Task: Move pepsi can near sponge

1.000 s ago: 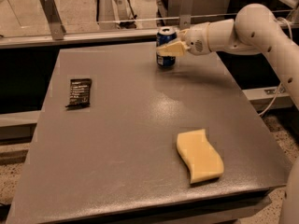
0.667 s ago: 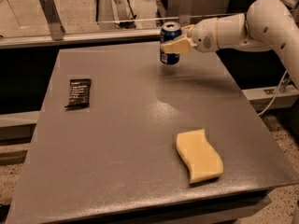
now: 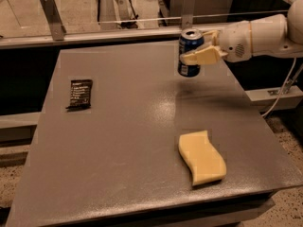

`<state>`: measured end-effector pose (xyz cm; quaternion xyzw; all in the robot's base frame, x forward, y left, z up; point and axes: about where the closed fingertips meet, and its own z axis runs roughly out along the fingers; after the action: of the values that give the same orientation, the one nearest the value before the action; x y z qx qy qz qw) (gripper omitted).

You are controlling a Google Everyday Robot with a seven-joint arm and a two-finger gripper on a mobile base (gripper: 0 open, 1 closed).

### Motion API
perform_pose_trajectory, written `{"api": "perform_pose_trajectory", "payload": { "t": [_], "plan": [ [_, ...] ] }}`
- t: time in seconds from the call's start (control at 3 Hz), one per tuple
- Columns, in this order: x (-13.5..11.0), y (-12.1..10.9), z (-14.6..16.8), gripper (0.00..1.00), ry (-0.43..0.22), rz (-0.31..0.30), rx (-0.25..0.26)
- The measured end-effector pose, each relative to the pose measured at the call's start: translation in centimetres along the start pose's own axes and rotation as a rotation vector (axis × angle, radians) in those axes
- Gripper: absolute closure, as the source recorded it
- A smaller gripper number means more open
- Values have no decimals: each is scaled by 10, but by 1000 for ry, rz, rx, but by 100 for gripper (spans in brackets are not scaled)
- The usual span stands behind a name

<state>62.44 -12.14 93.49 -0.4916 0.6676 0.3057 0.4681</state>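
The pepsi can [image 3: 189, 68], dark blue with a silver top, hangs upright above the far right part of the grey table [image 3: 128, 141]. My gripper [image 3: 198, 48] comes in from the right on a white arm and is shut on the can's upper half. The can's bottom is lifted off the surface. The sponge [image 3: 201, 157], a pale yellow slab with wavy sides, lies flat near the table's front right, well in front of the can.
A flat black snack packet [image 3: 80, 93] lies on the table's left side. A metal rail with two posts [image 3: 52, 17] runs behind the far edge. A white cable [image 3: 284, 91] hangs past the right edge.
The gripper has lifted the can off the table and carried it a little toward the right and front. The sponge and the packet have not moved.
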Motion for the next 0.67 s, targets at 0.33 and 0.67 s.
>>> {"api": "perform_pose_trajectory", "payload": {
  "t": [0.33,0.67],
  "plan": [
    [13,30,-30,100,26,12,-29],
    [18,62,-51,100,42,24,-65]
  ]
}}
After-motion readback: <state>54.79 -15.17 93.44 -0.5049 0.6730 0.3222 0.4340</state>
